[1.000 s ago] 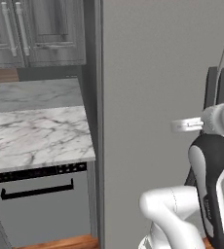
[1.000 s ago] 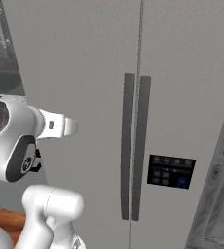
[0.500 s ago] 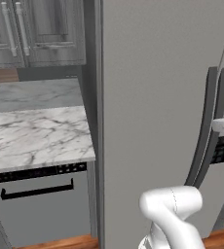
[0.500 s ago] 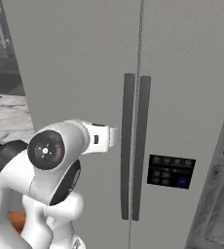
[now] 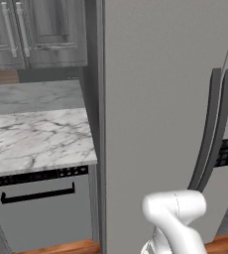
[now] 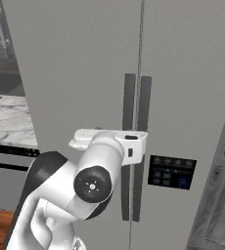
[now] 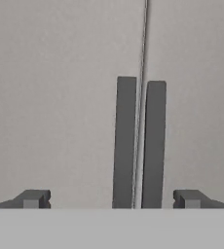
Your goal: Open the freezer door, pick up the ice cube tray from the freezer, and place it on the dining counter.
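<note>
The freezer door (image 7: 55, 97) is the left of two tall matte grey doors, and it is shut. Its dark vertical bar handle (image 7: 125, 141) runs beside the centre seam, next to the right door's handle (image 7: 154, 146). My gripper (image 7: 111, 199) is open and faces the two handles from a short way off, its fingertips (image 7: 33, 198) spread wide to either side of them and touching nothing. From the right base view my white wrist (image 6: 109, 139) reaches toward the freezer door's handle (image 6: 129, 122). The ice cube tray is hidden behind the door. The dining counter is out of view.
Left of the freezer door (image 5: 155, 99) stands a narrow marble worktop (image 5: 36, 139) over a grey dishwasher (image 5: 41, 213) with a black horizontal handle. Panelled grey cabinets (image 5: 36, 30) hang above it. The right door carries a dark control panel (image 6: 170, 172).
The arm has swung to the right, from beside the freezer door to in front of the two handles. The gripper stayed open. The doors have not moved.
</note>
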Controlling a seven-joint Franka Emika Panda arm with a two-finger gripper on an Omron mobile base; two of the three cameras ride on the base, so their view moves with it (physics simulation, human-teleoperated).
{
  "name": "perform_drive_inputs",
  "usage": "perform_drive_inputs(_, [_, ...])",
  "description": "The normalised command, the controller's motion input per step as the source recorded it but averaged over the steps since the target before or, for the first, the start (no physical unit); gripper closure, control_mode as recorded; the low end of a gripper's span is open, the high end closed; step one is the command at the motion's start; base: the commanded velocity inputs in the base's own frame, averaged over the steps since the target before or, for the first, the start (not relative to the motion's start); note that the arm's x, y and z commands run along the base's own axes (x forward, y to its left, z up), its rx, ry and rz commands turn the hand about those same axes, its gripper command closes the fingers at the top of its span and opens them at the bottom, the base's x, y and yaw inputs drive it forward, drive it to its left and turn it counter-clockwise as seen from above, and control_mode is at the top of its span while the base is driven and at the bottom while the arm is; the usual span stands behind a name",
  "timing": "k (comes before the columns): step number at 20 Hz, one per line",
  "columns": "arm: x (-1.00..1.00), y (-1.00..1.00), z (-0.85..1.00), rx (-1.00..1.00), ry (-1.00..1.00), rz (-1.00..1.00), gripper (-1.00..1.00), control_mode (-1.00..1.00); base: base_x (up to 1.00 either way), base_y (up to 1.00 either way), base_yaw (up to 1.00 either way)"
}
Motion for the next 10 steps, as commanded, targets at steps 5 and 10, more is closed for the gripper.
perform_drive_inputs(5, [0.15,-0.26,0.00,0.00,-0.12,0.01,-1.00,-1.00,0.00,0.00,0.00])
perform_drive_inputs(10, [0.40,-0.07,-0.03,0.01,-0.04,0.01,-1.00,-1.00,0.00,0.00,0.00])
